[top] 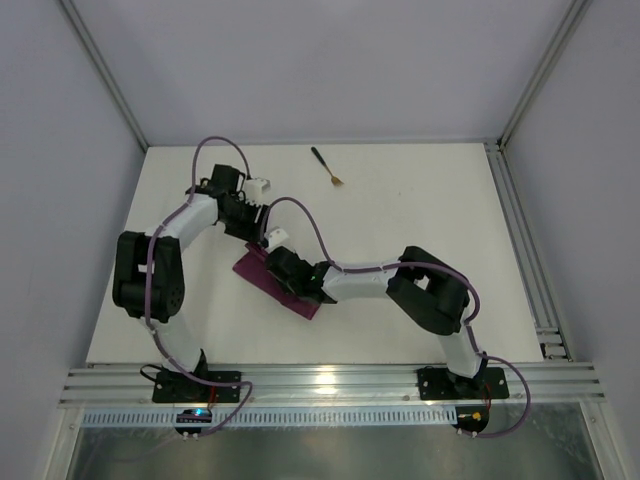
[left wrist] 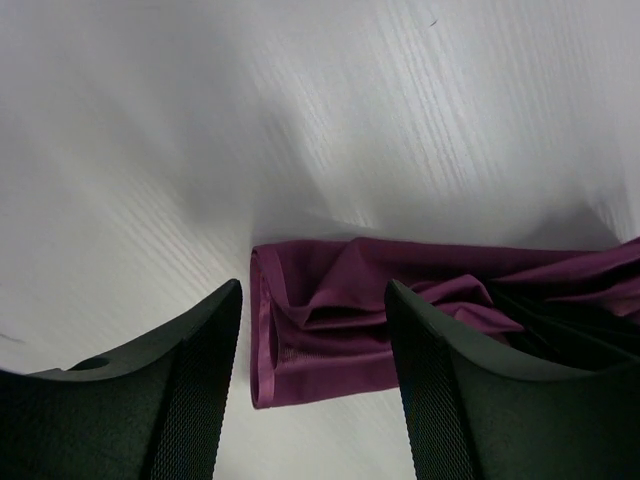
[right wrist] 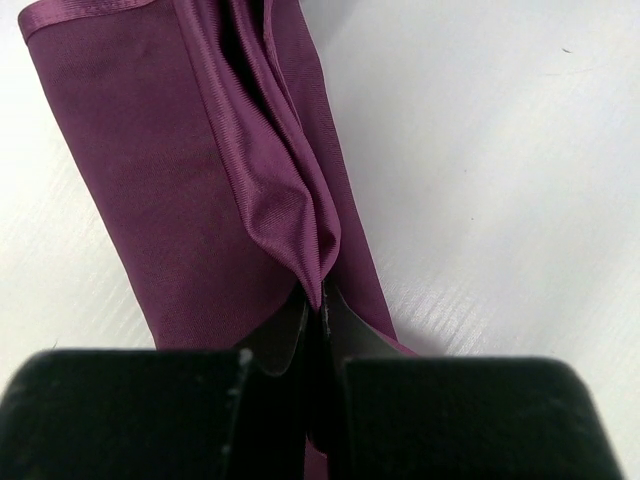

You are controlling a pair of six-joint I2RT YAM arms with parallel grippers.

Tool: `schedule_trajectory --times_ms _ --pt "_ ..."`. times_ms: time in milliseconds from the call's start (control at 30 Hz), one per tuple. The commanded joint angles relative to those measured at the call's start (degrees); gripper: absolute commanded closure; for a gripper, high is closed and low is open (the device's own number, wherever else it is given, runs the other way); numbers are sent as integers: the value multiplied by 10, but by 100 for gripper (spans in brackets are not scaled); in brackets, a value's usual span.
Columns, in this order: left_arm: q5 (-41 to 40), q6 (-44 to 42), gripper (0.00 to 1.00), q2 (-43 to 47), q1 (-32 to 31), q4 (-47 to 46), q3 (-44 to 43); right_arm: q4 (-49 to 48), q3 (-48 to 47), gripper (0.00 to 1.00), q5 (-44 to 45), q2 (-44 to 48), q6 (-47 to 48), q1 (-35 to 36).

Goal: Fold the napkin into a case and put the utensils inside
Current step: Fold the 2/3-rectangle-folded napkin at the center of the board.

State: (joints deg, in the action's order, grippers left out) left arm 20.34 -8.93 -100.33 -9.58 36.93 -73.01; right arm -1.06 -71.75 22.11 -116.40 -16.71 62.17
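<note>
Overhead view of a white table [top: 420, 200] with two robot arms reaching inward. One magenta napkin [top: 252, 270], folded into a narrow strip, lies left of centre, its long axis running from 10 o'clock to 4 o'clock. The right gripper [right wrist: 322, 320] is closed, pinching a raised fold of the cloth. The left gripper [left wrist: 315, 300] hovers at the strip's 10 o'clock end, fingers spread and holding nothing. One fork [top: 328, 168] lies well apart toward 1 o'clock from the napkin, near the far edge, black handle pointing to 11 o'clock, gold head to 5 o'clock. No knife is visible. The free left gripper seems better placed to fetch the fork.
</note>
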Motion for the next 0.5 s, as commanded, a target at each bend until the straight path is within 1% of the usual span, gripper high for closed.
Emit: schedule_trajectory --times_ms 0,133,233,267,367,433,467 --pt "-42 29 38 -26 -10 -13 -24 52 4 96 16 -29 -8 3" --pt "-61 23 40 -30 -21 -19 -20 53 4 96 21 -30 -8 4" --pt "-65 20 49 -36 -23 -17 -15 52 2 96 23 -31 -8 5" --pt "-59 17 57 -36 -22 -12 -14 52 1 96 25 -32 -9 5" --pt "-55 15 68 -25 -23 -12 -2 53 -1 96 29 -34 -13 6" --pt "-51 14 71 -14 -23 -11 7 53 -1 96 29 -34 -17 6" --pt "-50 9 76 -13 -22 -11 9 53 -3 96 29 -36 -18 6"
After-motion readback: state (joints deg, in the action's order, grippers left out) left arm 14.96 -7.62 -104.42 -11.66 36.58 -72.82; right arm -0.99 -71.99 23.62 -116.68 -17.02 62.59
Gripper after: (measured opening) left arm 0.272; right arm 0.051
